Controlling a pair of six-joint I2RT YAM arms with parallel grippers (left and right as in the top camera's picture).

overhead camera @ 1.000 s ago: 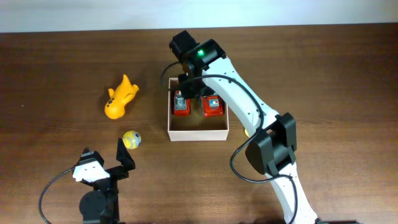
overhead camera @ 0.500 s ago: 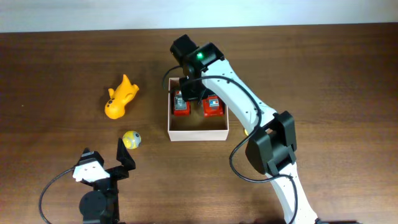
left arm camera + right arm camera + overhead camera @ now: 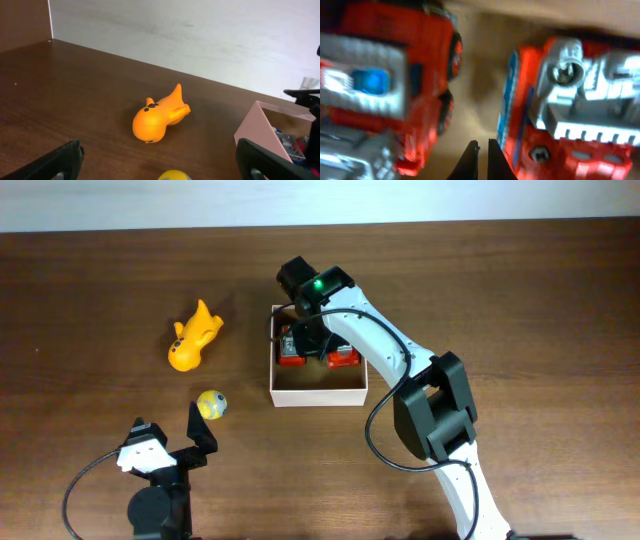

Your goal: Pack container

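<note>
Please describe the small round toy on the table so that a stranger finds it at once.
Find the white-walled container in the middle of the brown table; two toys lie on the wood left of it. The yellow ball is the one nearer the left gripper: small and round, unlike the longer orange toy.

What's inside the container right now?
A red truck and a second red truck sit side by side at the container's far end, the shut right gripper between them. The arm hides parts of both.
</note>
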